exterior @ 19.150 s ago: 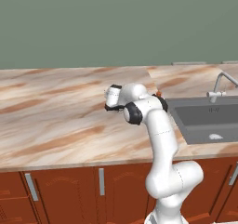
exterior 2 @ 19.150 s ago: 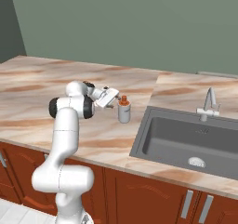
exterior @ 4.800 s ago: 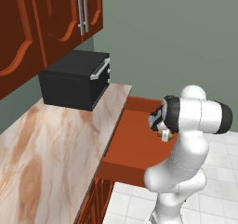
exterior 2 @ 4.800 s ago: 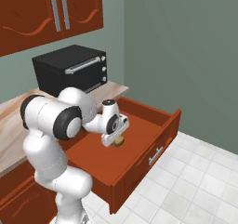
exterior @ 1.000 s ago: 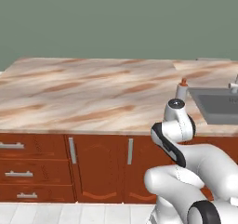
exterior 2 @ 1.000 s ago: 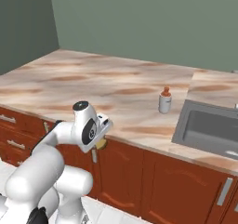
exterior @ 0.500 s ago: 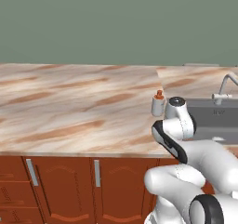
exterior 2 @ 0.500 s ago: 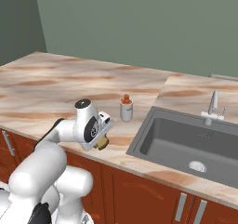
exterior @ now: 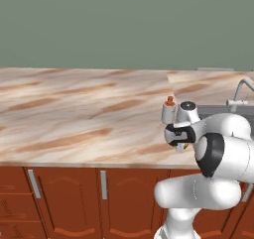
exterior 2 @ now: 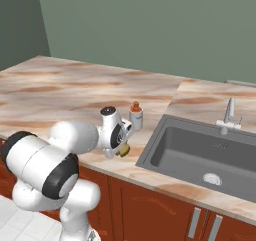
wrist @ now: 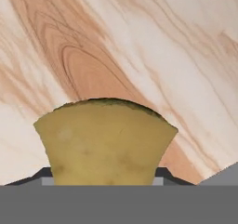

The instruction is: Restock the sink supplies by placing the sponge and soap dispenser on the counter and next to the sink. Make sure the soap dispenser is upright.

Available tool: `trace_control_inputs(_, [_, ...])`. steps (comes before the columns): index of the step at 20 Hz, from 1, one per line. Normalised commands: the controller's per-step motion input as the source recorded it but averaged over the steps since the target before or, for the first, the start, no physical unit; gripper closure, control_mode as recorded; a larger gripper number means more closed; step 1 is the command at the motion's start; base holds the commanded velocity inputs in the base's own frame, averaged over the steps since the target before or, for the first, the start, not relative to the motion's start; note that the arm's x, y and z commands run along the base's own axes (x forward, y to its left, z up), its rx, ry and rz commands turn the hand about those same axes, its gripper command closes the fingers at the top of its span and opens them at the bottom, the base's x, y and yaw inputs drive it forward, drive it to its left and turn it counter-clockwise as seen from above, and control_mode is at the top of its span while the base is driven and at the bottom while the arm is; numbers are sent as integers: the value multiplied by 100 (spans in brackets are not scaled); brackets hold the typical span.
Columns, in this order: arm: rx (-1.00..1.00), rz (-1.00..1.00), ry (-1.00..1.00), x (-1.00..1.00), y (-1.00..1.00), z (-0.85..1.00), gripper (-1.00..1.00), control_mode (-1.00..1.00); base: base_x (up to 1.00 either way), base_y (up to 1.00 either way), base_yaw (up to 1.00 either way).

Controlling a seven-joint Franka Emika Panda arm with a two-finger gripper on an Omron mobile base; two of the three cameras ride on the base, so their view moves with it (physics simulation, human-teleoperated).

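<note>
We see the tan-yellow, flared block of sponge [wrist: 106, 141] at the bottom centre of the hand view, pinched in the two-finger gripper [exterior 2: 122, 148], which hangs over the long beige marble-look counter [exterior 2: 60, 92] near its front edge. In the right base view the sponge shows as a small yellow lump at centre-left.

The small white cylindrical soap dispenser with orange-red pump top [exterior: 169, 112] stands upright just right of centre in the left base view, beside the grey recessed sink [exterior 2: 205, 152]. We judge that half done; the sponge is left to set down.

Room: bare counter lies between dispenser and front edge, with more to the left of frame. The sink rim sits close on the right in the right base view, so we'd keep off that drop.
</note>
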Motion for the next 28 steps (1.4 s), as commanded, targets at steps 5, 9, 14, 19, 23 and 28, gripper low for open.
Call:
trace_control_inputs(5, [0,7,9,23,-8,-33,100,-100,0,0,0])
trace_control_inputs(9, [0,7,5,24,-5,-30,100,-100,0,0,0])
trace_control_inputs(14, [0,4,0,25,0,-29,100,-100,0,0,0])
trace_control_inputs(19, [0,2,1,32,0,-35,100,-100,0,0,0])
trace_control_inputs(23, [0,3,0,29,-3,-34,100,-100,0,0,0])
trace_control_inputs(28, [0,2,-2,-7,0,-41,-100,-100,0,0,0])
